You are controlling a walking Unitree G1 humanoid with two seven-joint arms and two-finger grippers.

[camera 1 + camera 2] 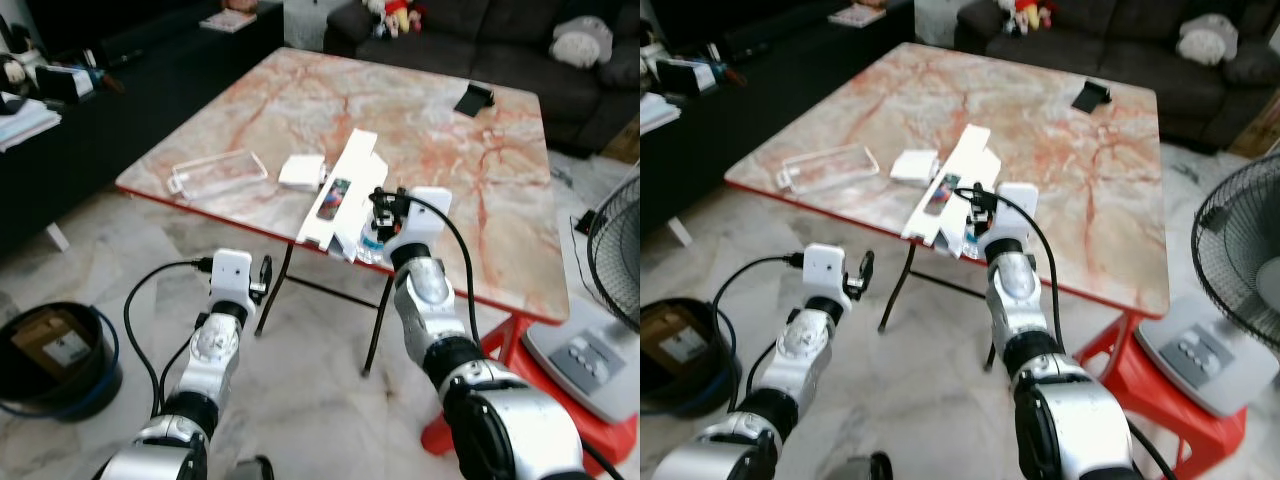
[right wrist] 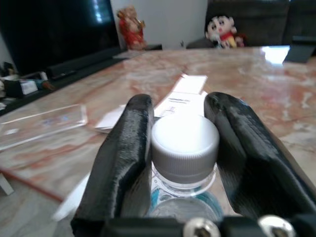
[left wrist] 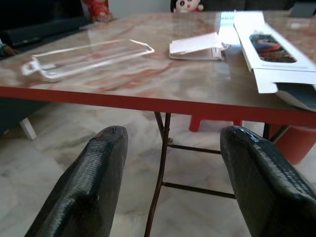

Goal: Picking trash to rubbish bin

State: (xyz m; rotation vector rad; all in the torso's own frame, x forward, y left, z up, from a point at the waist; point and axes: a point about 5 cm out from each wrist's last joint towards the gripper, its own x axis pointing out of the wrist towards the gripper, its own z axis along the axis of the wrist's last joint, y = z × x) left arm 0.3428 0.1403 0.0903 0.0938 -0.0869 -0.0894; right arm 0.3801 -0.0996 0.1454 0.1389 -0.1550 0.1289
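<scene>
So the right gripper is up at the near edge of the marble-top table, and its two black fingers sit on either side of a small clear plastic bottle with a white screw cap. The fingers are closed in snug against the bottle's neck and cap, so it's got hold of it. There's a bit of blue-green label under the cap, but I can't read any writing on it.

The bottle sits right at the table's edge, next to a long white cardboard box that has a colourful printed picture on it; whatever text is there is too small to make out. A folded white paper lies just beside the box, and a clear plastic tray is further over towards the robot's left.

The left gripper hangs at about table height out in front of the table's near edge, fingers spread wide apart with nothing between them.

The rubbish bin is down on the floor at the robot's left, dark with a blue rim, with a brown cardboard piece carrying a white label inside. Can't read that label either.
</scene>
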